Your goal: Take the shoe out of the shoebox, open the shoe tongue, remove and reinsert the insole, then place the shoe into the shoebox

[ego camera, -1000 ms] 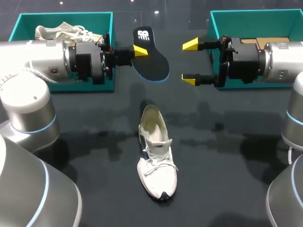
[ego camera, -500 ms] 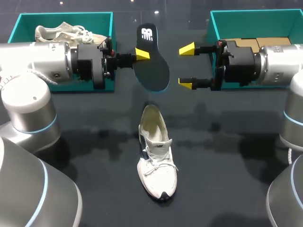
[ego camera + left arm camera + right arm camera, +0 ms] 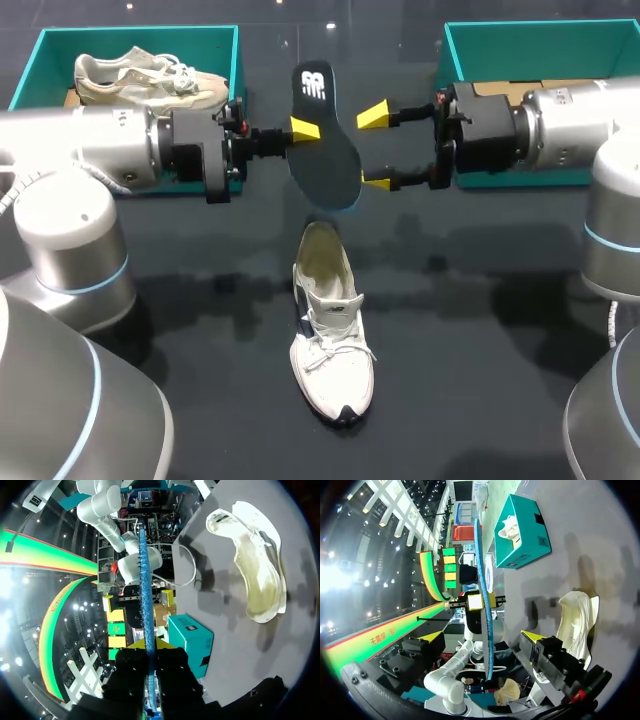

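Note:
A black insole (image 3: 326,140) with a blue underside hangs above the table's far middle, over the heel of the white shoe (image 3: 330,330). My left gripper (image 3: 304,129) is shut on the insole's left edge. In the left wrist view the insole (image 3: 145,595) runs edge-on out from the closed gripper (image 3: 150,647). From the right, my right gripper (image 3: 375,148) stands open, its yellow tips around the insole's right edge without touching. In the right wrist view the insole (image 3: 482,590) stands edge-on between the spread fingers (image 3: 534,637). The shoe (image 3: 576,617) lies on the table, toe toward the front, its opening empty.
A teal shoebox (image 3: 135,38) at the back left holds a second, beige shoe (image 3: 150,78). Another teal shoebox (image 3: 540,40) stands at the back right, behind my right arm. Both arms stretch across the far half of the table.
My right gripper has moved left, up to the insole's edge. The left gripper has lowered the insole slightly. The shoe has stayed put.

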{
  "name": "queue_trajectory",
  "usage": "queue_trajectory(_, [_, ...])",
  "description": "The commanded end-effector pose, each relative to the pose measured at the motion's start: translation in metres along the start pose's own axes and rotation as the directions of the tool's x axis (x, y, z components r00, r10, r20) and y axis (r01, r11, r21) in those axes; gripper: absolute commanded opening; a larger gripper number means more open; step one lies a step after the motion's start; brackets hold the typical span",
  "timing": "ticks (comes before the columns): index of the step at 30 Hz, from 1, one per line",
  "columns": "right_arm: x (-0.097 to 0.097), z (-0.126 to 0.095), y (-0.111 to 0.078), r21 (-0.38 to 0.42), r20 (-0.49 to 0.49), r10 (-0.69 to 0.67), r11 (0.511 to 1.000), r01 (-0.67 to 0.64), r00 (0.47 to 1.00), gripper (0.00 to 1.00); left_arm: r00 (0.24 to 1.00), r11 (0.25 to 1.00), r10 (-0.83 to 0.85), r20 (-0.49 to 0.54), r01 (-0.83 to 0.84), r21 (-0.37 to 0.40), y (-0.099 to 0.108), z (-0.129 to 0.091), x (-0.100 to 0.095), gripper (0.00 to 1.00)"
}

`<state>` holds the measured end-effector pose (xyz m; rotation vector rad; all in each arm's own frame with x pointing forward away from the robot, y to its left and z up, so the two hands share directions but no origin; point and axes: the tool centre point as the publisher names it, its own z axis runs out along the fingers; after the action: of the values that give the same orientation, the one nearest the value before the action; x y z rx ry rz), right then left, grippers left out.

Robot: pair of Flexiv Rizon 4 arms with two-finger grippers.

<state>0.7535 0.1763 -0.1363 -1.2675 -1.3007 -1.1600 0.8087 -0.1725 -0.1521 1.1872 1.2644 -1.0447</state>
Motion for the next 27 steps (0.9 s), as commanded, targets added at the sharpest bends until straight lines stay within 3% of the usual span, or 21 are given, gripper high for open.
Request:
queue_trajectory(1, [-0.008, 0.008, 0.007, 0.02, -0.004, -0.015, 1.0, 0.015, 1.0, 0.89, 1.0, 1.0, -0.015, -0.003, 0.015, -0.006, -0.001, 0.001, 0.001, 0.0])
queue_trajectory(2, [-0.009, 0.009, 0.007, 0.022, -0.006, -0.017, 1.0, 0.018, 1.0, 0.81, 1.0, 1.0, -0.018, -0.002, 0.018, -0.003, -0.001, 0.002, 0.002, 0.0])
queue_trajectory(9, [-0.014, 0.017, 0.009, 0.04, -0.004, -0.056, 0.998, 0.056, 0.998, 0.62, 1.0, 1.0, -0.024, -0.007, 0.024, 0.003, -0.003, 0.004, 0.004, 0.0])
queue_trajectory(11, [-0.015, 0.019, 0.01, 0.045, -0.001, -0.068, 0.997, 0.068, 0.998, 0.51, 1.0, 1.0, -0.024, -0.01, 0.024, 0.0, -0.003, 0.004, 0.004, 0.0])
queue_trajectory(27, [-0.015, 0.028, 0.007, 0.063, 0.003, -0.12, 0.991, 0.119, 0.993, 0.4, 1.0, 1.0, -0.017, -0.024, 0.017, -0.005, 0.001, 0.009, 0.006, 0.0])
